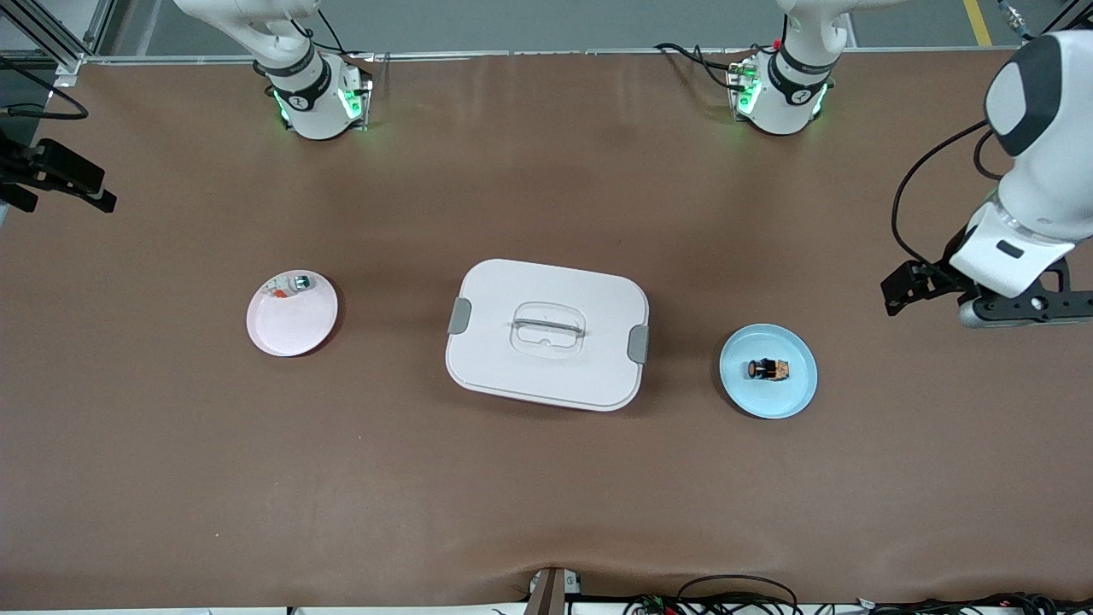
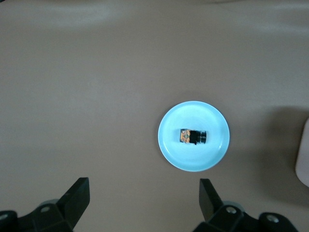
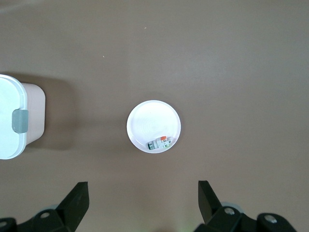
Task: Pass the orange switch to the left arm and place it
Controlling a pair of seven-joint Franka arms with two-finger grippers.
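Orange switch [image 1: 768,369] on blue plate [image 1: 794,397]; box [image 1: 546,333] blocks direct route. Left gripper [image 2: 144,203], right gripper [image 3: 143,203]: fingers spread, empty, high over bench.

No words or numbers can be read anywhere. The orange switch [image 1: 769,369] has orange-tan marks on its side, but they are too small to read. The small part [image 1: 290,286] on the pink plate [image 1: 292,329] has marks too, and they are also too tiny to make out. Each arm base has a small round sign on its black band [image 1: 301,88], but it cannot be made out. The box [image 1: 547,333] shows no label.
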